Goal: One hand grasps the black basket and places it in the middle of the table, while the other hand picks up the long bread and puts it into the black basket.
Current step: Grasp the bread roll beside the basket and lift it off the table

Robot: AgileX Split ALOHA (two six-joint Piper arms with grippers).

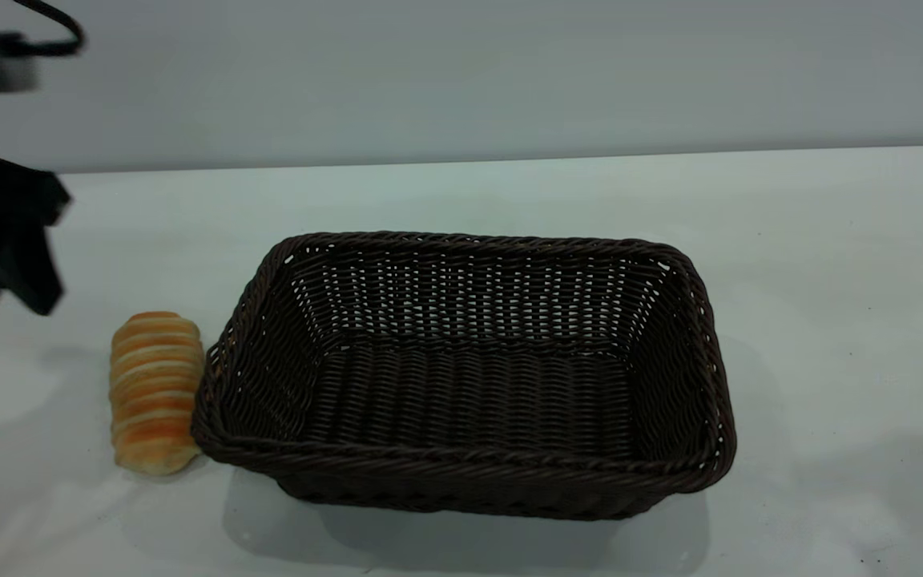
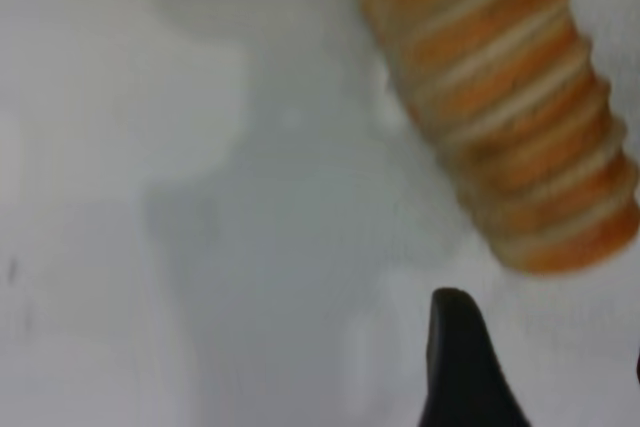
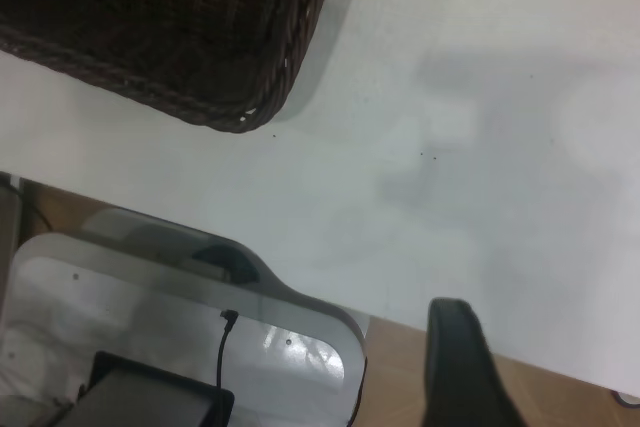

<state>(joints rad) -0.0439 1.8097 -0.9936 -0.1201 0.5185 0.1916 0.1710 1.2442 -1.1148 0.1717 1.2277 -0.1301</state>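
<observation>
The black basket stands upright and empty in the middle of the table. The long bread lies striped side up on the table, against the basket's left rim. My left gripper hangs above the table's far left, behind and left of the bread, open and empty. In the left wrist view the bread lies just beyond the open left gripper. My right gripper is outside the exterior view. It hovers over the table's edge, apart from the basket's corner, and holds nothing.
A plain grey wall runs behind the table. In the right wrist view the table's edge runs across, with a grey stand, a black cable and a brown floor below it.
</observation>
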